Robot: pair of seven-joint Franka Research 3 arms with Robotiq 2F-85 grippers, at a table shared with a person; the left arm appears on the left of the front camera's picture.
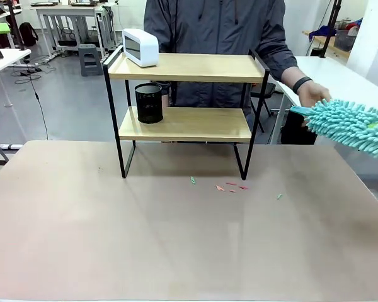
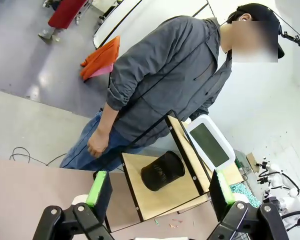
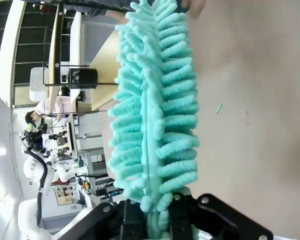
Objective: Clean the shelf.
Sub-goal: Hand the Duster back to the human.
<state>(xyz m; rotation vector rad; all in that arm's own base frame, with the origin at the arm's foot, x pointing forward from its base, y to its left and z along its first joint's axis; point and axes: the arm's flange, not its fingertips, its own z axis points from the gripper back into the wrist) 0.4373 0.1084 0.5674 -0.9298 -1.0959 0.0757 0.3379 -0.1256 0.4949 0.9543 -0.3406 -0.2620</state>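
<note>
The shelf (image 1: 186, 100) stands at the far middle of the table (image 1: 176, 239), roughly twelve o'clock from the robot. Its top board carries a white clock (image 1: 141, 47) at the left end; a black mesh cup (image 1: 148, 103) sits on the lower board, also to the left. A few small scraps (image 1: 230, 186) lie on the table just in front of the shelf's right legs.

At about two o'clock, well right of the shelf, a teal duster (image 1: 353, 126) hangs in the air. In the right wrist view the right gripper (image 3: 157, 212) is clamped shut around the duster's near end, the fluffy head running away from the fingers. The person's hand (image 1: 314, 94) is at the duster's far tip; whether it grips or merely touches it cannot be told.

The left gripper (image 2: 162, 192) hovers with its jaws spread wide and nothing between the pads, looking across at the shelf and cup.

This looks like the handover: the tool is in hand, no board touched yet. The next move likely calls for opening the right gripper, with the duster still off to the right of the shelf.
</note>
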